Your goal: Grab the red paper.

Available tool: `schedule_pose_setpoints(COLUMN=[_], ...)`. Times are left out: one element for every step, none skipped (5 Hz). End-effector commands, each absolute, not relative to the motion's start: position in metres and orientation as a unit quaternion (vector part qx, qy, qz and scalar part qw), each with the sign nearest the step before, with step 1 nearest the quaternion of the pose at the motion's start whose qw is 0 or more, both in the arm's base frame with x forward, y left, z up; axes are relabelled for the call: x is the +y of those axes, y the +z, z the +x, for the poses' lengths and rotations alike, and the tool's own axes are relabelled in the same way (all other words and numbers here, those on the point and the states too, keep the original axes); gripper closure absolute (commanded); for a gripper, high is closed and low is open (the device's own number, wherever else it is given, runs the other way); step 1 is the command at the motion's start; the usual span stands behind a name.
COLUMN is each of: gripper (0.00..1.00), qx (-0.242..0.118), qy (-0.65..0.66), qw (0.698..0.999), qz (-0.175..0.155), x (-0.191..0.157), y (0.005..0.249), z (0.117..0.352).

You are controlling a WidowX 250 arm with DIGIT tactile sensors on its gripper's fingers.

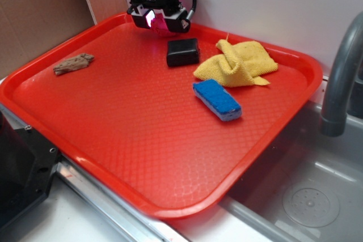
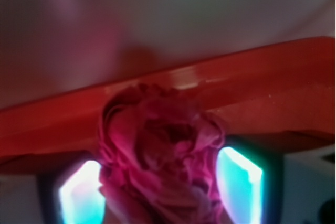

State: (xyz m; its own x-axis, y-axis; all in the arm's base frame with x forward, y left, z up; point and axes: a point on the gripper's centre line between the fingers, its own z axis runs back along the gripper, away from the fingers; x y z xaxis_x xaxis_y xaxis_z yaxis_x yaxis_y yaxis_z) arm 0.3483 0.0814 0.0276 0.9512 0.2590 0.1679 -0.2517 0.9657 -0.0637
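A bright red plastic tray (image 1: 113, 140) sits beside a grey sink (image 1: 317, 196). At its far rim the black gripper (image 1: 157, 22) pinches the crumpled crimson paper wad (image 2: 163, 156) between its fingers. The grab looks made; next, probably a steady lift without loosening.

hand (image 1: 159, 22) at tray (image 1: 142, 140) far rim, paper wad (image 1: 160, 24) between its fingers. Block (image 1: 182, 52) just beside hand, toward sink (image 1: 317, 191); cloth (image 1: 238, 63) past block, sponge (image 1: 216, 100) nearer than cloth. Scrap (image 1: 74, 64) well off hand's other side.
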Motion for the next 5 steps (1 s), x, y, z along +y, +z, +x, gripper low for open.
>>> schedule_pose_setpoints(gripper=[1.0, 1.0, 1.0, 1.0, 1.0], qx=[-0.102, -0.099, -0.097, -0.091, -0.052], qy=[0.137, 0.141, 0.142, 0.144, 0.125], qw=[0.985, 0.985, 0.985, 0.985, 0.991], qz=[-0.014, -0.015, -0.014, -0.016, -0.01], x=[0.087, 0.085, 0.083, 0.084, 0.067], y=[0.036, 0.035, 0.033, 0.03, 0.056], z=[0.364, 0.361, 0.359, 0.356, 0.329])
